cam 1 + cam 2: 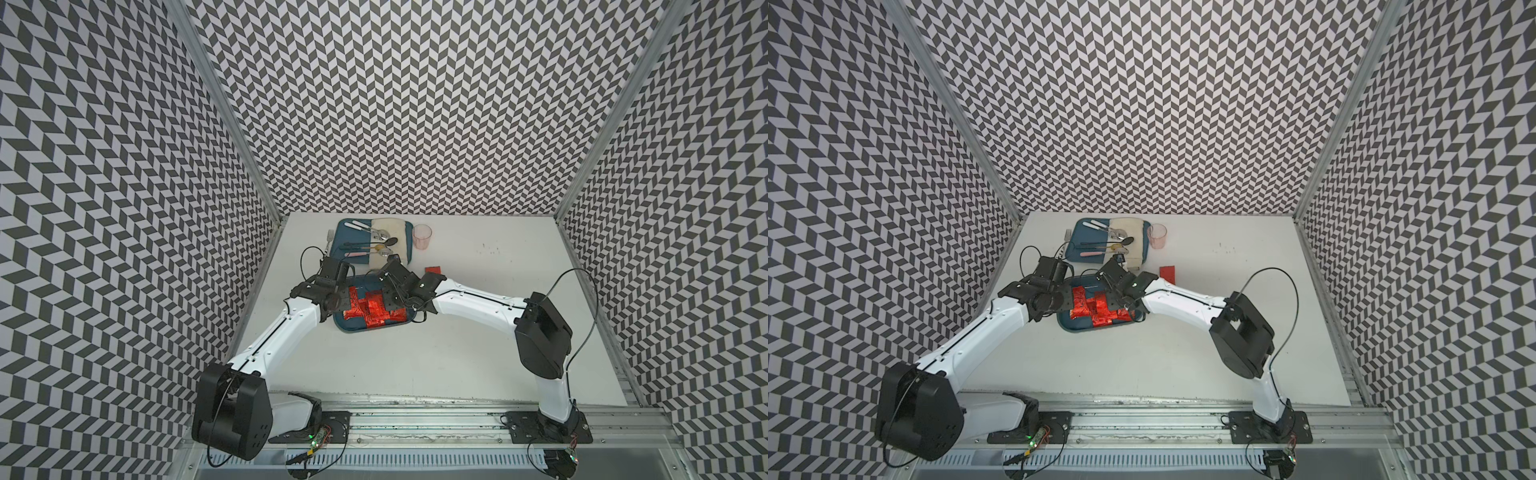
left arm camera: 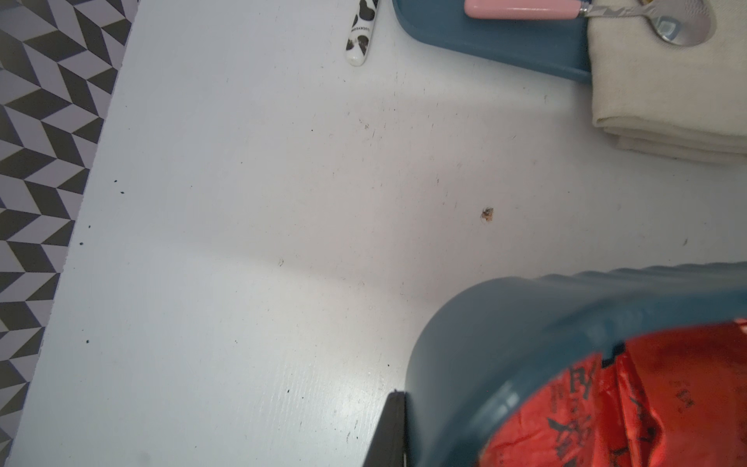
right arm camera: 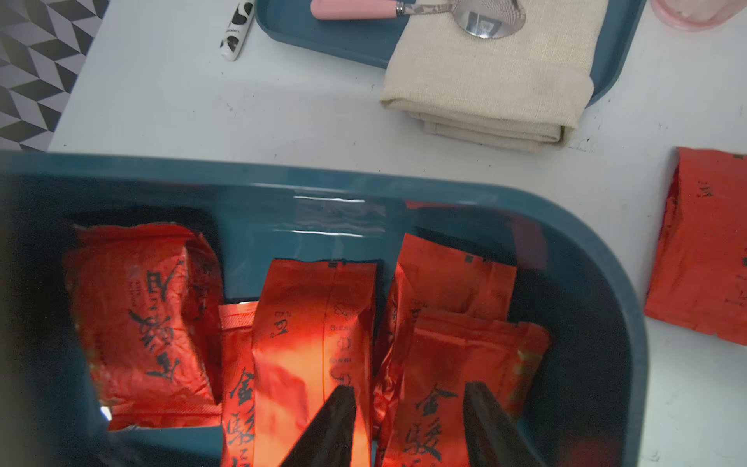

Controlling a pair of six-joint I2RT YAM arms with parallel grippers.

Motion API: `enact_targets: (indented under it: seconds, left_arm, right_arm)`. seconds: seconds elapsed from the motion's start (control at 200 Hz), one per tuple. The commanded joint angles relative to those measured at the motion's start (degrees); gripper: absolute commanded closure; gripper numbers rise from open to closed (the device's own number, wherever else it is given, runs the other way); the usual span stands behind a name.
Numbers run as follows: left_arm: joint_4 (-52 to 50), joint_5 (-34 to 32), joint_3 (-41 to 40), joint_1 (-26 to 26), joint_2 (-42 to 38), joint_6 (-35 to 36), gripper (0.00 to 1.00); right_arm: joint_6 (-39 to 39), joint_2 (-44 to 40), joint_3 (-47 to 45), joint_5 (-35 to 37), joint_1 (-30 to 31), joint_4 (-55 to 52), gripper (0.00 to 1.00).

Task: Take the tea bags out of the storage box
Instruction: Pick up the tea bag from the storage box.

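Hovering above the tea bags [image 3: 315,343] in the storage box [image 3: 283,172], my right hand [image 3: 408,386] is apart; I would centre on one bag before closing. Left hand [image 2: 394,428], together, touches the box's outer wall.

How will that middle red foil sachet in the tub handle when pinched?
Middle tea bag: crinkled foil looks thin, so it is likely light and bends rather than stays stiff. Its glossy surface may slip in the right gripper. It overlaps neighbours in the storage box, so it may drag one along.
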Motion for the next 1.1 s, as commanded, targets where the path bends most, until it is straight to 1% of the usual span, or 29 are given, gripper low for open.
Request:
enact_targets:
  seconds: [0.0, 0.125, 0.345, 0.421, 0.501, 0.541, 0.661, 0.781, 1.031, 1.096]
  left_arm:
    - [1.9, 0.7, -0.2, 0.3, 0.2, 0.1, 1.0]
    - [1.9, 0.7, -0.3, 0.3, 0.3, 0.1, 1.0]
    - [1.9, 0.7, -0.3, 0.3, 0.4, 0.1, 1.0]
    - [1.9, 0.8, -0.3, 0.3, 0.4, 0.1, 1.0]
    - [1.9, 0.8, -0.3, 0.3, 0.4, 0.1, 1.0]
    - [1.9, 0.8, -0.3, 0.3, 0.5, 0.1, 1.0]
    - [1.9, 0.9, -0.2, 0.3, 0.4, 0.1, 1.0]
    - [1.9, 0.9, -0.3, 0.3, 0.6, 0.1, 1.0]
    - [2.0, 1.0, -0.3, 0.3, 0.6, 0.1, 1.0]
    - [1.9, 1.0, -0.3, 0.3, 0.4, 0.1, 1.0]
  right_arm:
    - [0.1, 2.0, 1.2, 0.8, 0.5, -0.3, 0.54]
    - [-0.2, 3.6, 2.6, 1.6, 0.8, -1.6, 0.58]
    - [-0.7, 4.5, 4.1, 3.4, 1.5, -3.2, 0.69]
    - [-0.7, 4.1, 4.3, 3.2, 1.5, -3.1, 0.76]
    - [-0.8, 3.9, 4.4, 3.1, 1.6, -3.3, 0.86]
    - [-0.9, 3.7, 4.6, 3.3, 1.6, -3.6, 0.88]
    - [-1.0, 3.2, 4.9, 3.7, 1.6, -4.2, 0.93]
    - [-1.0, 1.8, 5.0, 3.7, 1.6, -4.4, 0.94]
    - [-1.6, -2.8, 4.7, 3.2, 1.6, -4.2, 1.0]
    - [-2.0, -3.9, 4.6, 3.3, 1.6, -4.0, 1.0]
